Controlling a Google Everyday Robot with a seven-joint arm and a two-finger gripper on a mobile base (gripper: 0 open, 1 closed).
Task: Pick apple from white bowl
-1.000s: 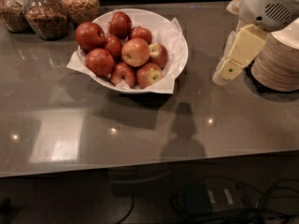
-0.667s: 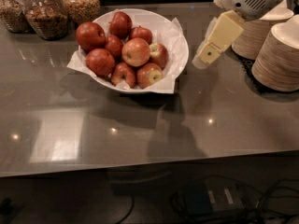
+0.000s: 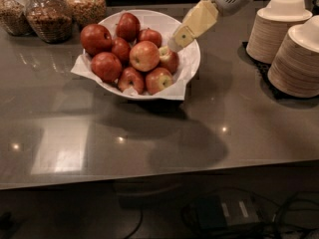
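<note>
The white bowl (image 3: 192, 63), lined with crumpled white paper, stands at the back of the grey counter and holds several apples. The apple (image 3: 144, 56), lighter orange-red with pale streaks, sits on top near the middle of the pile, with darker red apples around it. The gripper (image 3: 175, 43) comes in from the upper right on a white arm. Its cream-coloured fingers hang over the bowl's right side, just right of the pale apple and above a smaller apple (image 3: 170, 59). It holds nothing.
Glass jars of grains (image 3: 49, 15) stand at the back left. Two stacks of beige paper bowls (image 3: 279, 26) sit on a dark mat at the right. Cables and a box (image 3: 224, 213) lie on the floor below the counter's front edge.
The gripper has moved left from beside the paper bowl stacks to over the white bowl's right side. The apples have not moved.
</note>
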